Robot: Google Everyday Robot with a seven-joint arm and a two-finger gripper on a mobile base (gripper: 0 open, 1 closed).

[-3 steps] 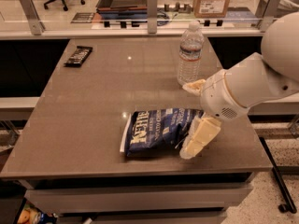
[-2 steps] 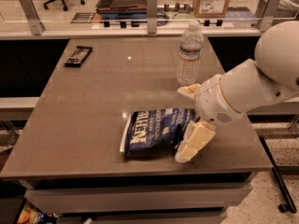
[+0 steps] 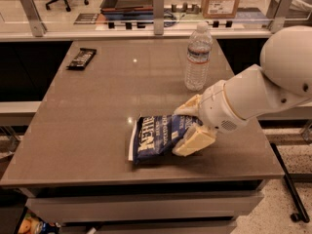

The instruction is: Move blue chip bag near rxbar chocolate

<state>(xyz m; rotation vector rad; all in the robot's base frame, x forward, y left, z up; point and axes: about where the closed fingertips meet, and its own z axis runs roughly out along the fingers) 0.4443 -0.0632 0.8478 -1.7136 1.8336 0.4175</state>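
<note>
Cream two-finger claw (image 3: 190, 125) closing on right end of crinkled dark-blue foil chip bag (image 3: 153, 139); small black-wrapped flat bar (image 3: 81, 58) well apart, beyond bag's far-left.

The table (image 3: 97, 130) bears a bottle (image 3: 197, 57), rxbar chocolate (image 3: 81, 58), and blue chip bag (image 3: 153, 139) at the claw (image 3: 178, 130).

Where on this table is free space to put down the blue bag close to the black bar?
Bare table spans from the rxbar chocolate across to the water bottle and forward to the blue chip bag. The near right is crowded: the claw sits at the bag's right end.
</note>
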